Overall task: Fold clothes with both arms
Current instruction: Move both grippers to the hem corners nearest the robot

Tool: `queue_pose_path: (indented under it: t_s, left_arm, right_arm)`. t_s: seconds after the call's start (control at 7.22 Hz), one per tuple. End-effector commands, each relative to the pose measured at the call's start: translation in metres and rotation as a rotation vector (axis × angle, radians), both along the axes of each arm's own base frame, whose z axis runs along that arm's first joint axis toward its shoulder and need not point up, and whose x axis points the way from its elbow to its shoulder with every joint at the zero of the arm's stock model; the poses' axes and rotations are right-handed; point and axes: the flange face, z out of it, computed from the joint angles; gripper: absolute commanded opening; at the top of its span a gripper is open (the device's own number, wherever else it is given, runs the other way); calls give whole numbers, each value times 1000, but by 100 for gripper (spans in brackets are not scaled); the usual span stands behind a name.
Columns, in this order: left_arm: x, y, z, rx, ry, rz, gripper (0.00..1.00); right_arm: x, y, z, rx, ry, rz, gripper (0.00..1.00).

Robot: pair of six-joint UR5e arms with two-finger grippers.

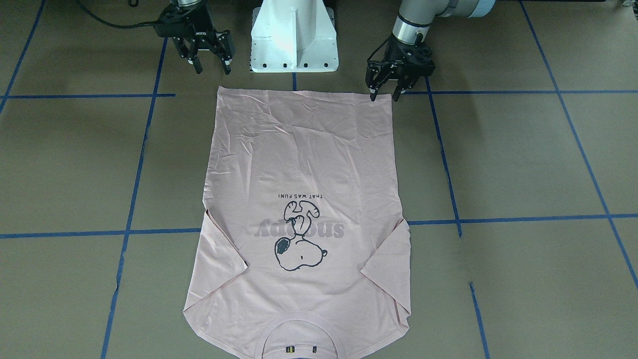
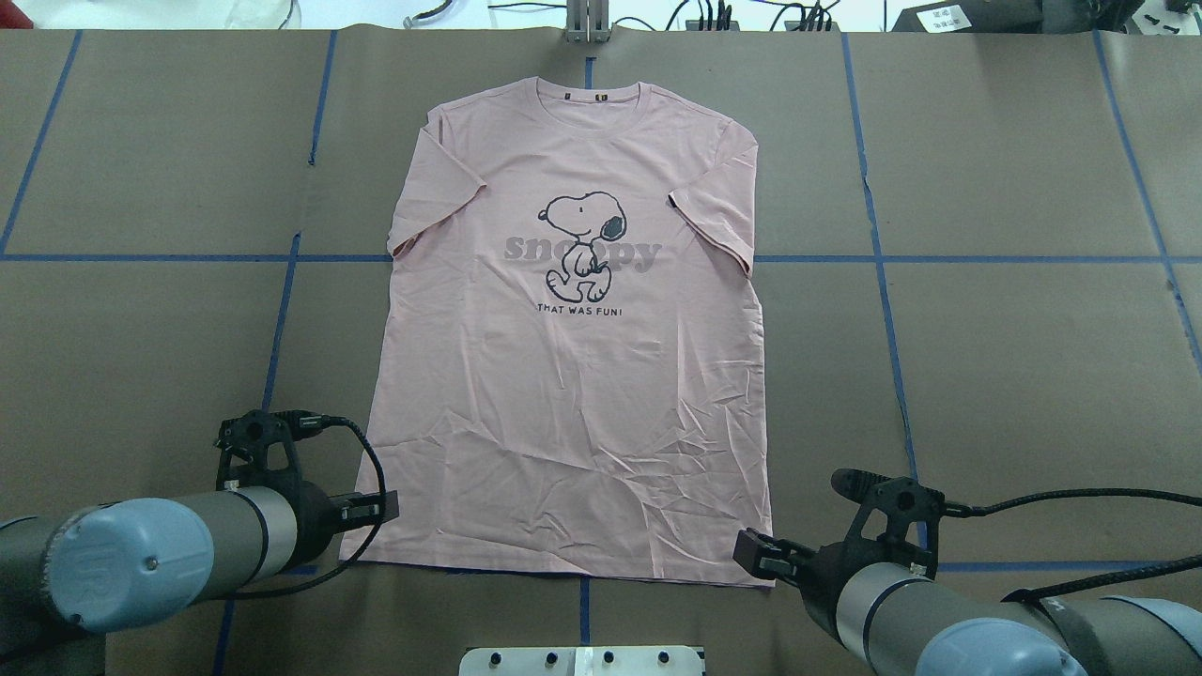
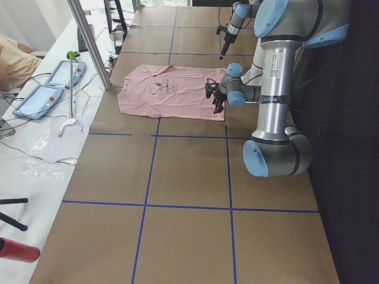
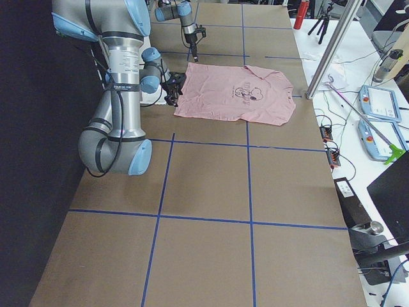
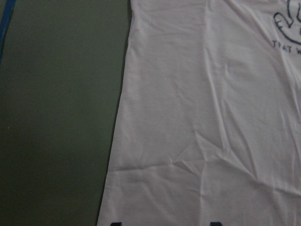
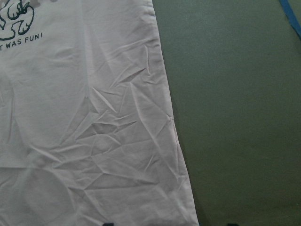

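Shirt (image 1: pixel 304 164) lies flat on the brown desk (image 1: pixel 523 159), print side up, with its collar at the far edge from the robot and its hem toward the white base (image 1: pixel 294 35). On the overhead feed I read "THAT WAS FUN!" upright under the cartoon dog, and both short sleeves lie angled down close against the body. The lower half of the cloth is creased; the chest is smoother. My left arm (image 2: pixel 188 549) reaches to the hem corner on its own side. In the front-facing feed its jaws stand apart and point down, with one tip right at that corner, though I cannot tell whether it touches the cloth. My right arm (image 2: pixel 901 610) is at the opposite hem corner, its jaws also spread and holding nothing. In the front-facing feed they appear a little back from the hem, nearer the base. Each wrist feed looks down on its own side edge of the shirt against bare desk, with two dark tips just showing at the bottom of the picture. Blue tape lines (image 1: pixel 498 219) cross the desk in a grid, and the shirt covers parts of them.
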Motion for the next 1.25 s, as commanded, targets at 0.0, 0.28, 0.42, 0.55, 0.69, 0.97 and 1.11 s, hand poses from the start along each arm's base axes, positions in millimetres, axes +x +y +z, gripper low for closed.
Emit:
queue_pose_path:
  t_s: [0.0,0.28,0.42,0.55,0.69,0.97,1.11]
  left_arm:
    - [5,12,20,-7,-27,-4,70]
    - [13,13,31,-11,-49,1,63]
    - [14,14,31,-11,-48,3,63]
    - [15,14,33,-12,-53,5,63]
    - [18,19,36,-12,-57,14,60]
    - [19,21,34,-10,-55,21,48]
    - [20,22,34,-9,-55,25,48]
  right_arm:
    - [-1,1,-1,3,-1,4,86]
    - [-1,2,-2,4,-4,3,86]
    - [-1,1,-1,4,-3,5,87]
    - [-1,2,-1,4,-3,3,87]
    - [-1,1,-2,4,-4,5,87]
    - [-1,1,-3,4,-7,5,87]
    - [-2,1,-4,4,-9,5,87]
